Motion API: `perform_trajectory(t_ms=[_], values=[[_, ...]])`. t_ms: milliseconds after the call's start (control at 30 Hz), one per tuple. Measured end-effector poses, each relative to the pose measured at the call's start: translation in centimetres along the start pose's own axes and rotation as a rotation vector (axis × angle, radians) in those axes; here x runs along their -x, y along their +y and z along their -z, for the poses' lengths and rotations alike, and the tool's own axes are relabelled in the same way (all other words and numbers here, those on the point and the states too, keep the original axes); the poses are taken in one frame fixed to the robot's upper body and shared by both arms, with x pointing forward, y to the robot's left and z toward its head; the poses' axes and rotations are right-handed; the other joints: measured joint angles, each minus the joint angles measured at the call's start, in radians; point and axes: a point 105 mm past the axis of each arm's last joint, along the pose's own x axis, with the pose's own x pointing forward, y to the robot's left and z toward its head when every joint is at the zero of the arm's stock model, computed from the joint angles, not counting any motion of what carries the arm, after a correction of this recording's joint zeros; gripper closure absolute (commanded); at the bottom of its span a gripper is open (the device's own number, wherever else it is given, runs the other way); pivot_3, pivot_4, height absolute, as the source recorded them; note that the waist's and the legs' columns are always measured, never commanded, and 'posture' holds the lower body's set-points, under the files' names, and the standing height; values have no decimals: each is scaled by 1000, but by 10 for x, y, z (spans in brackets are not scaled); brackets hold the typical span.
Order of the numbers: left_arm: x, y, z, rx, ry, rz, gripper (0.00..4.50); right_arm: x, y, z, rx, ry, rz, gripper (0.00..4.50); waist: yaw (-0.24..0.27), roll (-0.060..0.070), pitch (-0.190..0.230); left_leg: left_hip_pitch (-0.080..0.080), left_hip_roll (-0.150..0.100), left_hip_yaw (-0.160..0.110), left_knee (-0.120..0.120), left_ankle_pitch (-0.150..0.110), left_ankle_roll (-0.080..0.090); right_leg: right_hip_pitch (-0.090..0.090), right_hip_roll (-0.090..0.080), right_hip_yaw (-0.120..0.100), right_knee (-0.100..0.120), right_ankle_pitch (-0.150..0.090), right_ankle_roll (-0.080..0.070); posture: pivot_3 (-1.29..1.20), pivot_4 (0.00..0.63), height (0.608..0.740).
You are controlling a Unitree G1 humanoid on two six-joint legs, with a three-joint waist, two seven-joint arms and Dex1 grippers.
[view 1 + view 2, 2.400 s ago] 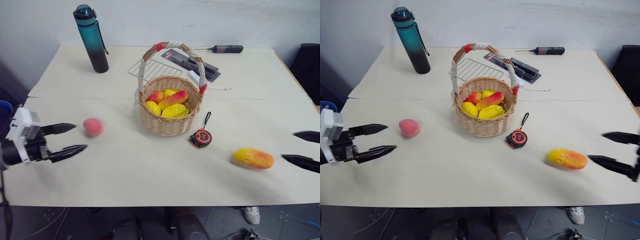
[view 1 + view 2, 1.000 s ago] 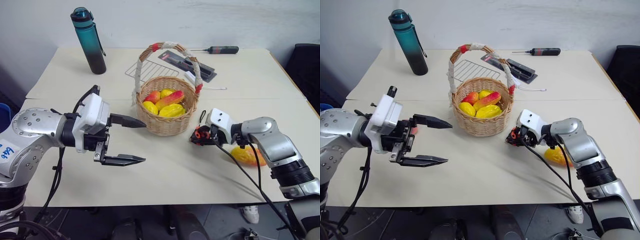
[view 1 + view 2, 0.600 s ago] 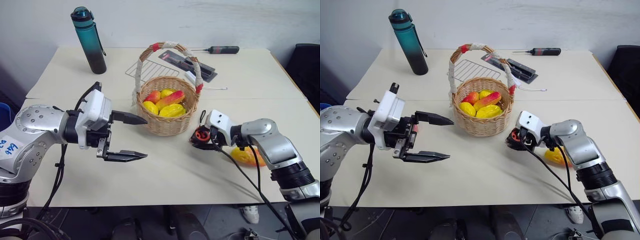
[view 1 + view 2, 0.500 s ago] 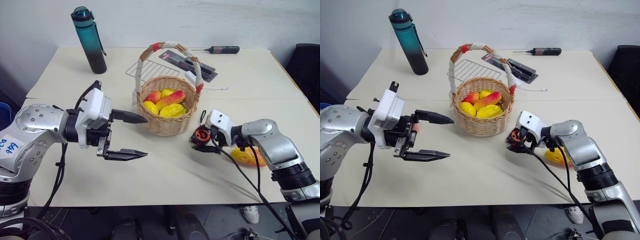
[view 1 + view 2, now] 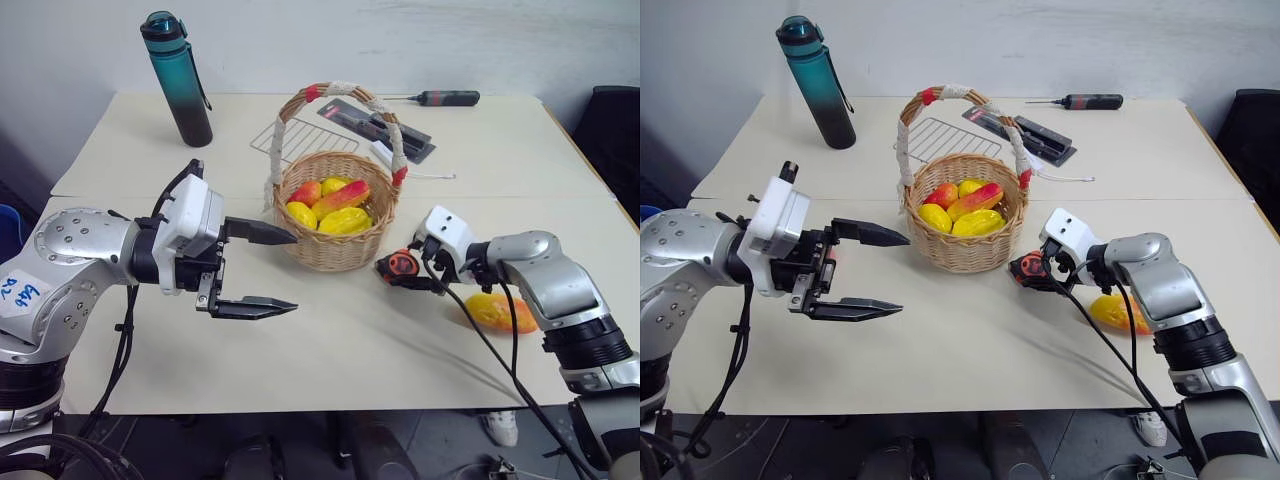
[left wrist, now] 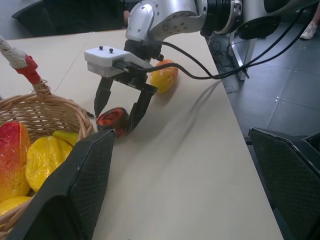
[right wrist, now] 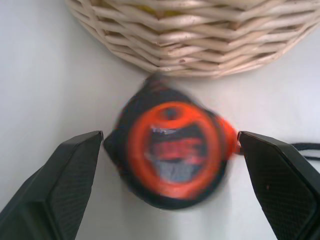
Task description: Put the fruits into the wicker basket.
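Observation:
The wicker basket (image 5: pixel 340 252) stands mid-table with several yellow and red fruits (image 5: pixel 335 205) inside. A yellow-orange mango (image 5: pixel 505 312) lies on the table to its right, just beyond my right forearm. My left hand hides the pink peach. My left gripper (image 5: pixel 297 270) hovers open just left of the basket, nothing between its fingers. My right gripper (image 5: pixel 392 272) is open at the basket's right foot, its fingers astride the orange-black tape measure (image 7: pixel 172 150). The left wrist view shows that same straddle over the tape measure (image 6: pixel 112 119).
A teal bottle (image 5: pixel 178 80) stands at the back left. Behind the basket lie a wire rack (image 5: pixel 300 140), a black packaged tool (image 5: pixel 380 128) and a screwdriver (image 5: pixel 445 98). The table's front edge runs close below both arms.
My right gripper has come down over the tape measure, still open, and its wrist has tilted a little. The left gripper has moved up and toward the basket, open.

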Motion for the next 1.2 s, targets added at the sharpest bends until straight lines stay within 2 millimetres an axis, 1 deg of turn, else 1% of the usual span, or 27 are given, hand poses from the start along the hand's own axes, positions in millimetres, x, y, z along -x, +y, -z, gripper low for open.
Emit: perform_trajectory(t_ms=[67,133,200,300,367,433,600,800,933,1033,1133,1200], values=[[0,0,0,2,0,-4,0,6,-3,-4,28,-4,22,28,0,0,0,0,0,0,0,0,0,0,0,0,0,0,0,0,150,740],[0,0,0,1,0,-7,0,8,-3,-2,55,3,33,28,1,0,0,0,0,-1,-1,0,0,0,0,-1,0,0,0,0,150,740],[0,1,0,1,0,-8,0,6,-1,6,49,20,27,28,1,0,0,0,0,-1,-1,0,0,0,0,0,-1,-1,0,0,150,740],[0,1,-1,-5,1,-10,0,3,-1,5,43,4,42,28,-3,-1,0,0,0,0,-1,0,0,0,0,0,-1,-1,0,0,150,740],[0,2,-2,-10,2,-10,0,1,-2,5,10,-6,52,28,-6,-1,0,0,0,0,0,0,-1,0,0,0,-1,-1,0,0,150,740],[0,2,-2,-14,3,-7,0,0,-2,7,-59,-17,52,28,-9,-1,0,1,0,0,0,0,-1,1,0,0,-1,-1,0,0,150,740],[1,3,-1,-26,11,-10,0,-6,0,11,-313,-44,37,28,-22,-1,0,1,0,0,-1,1,-1,1,0,0,0,-1,0,0,150,740],[1,3,-1,-32,16,-10,0,-7,6,14,-515,-38,32,28,-30,-1,0,1,0,0,-4,1,-2,0,0,0,-1,-1,0,0,150,740],[1,3,-1,-38,16,-11,0,-14,14,6,-594,-54,7,28,-30,-1,0,1,0,0,-6,1,-3,-1,0,0,-1,-1,0,0,150,740],[1,3,0,-38,16,-11,0,-16,21,-3,-585,-64,-10,28,-28,-1,0,1,0,-1,-9,1,-3,-1,0,0,-3,-1,0,0,150,740],[2,2,0,-37,15,-11,0,-14,25,-11,-555,-69,-11,28,-27,0,0,0,0,-1,-13,1,-3,-2,0,-1,-6,-1,0,0,150,740],[2,2,1,-34,15,-10,0,-16,27,-13,-533,-58,-3,28,-27,0,0,-1,0,-1,-14,1,-4,-3,0,-2,-7,-1,0,0,150,740]])
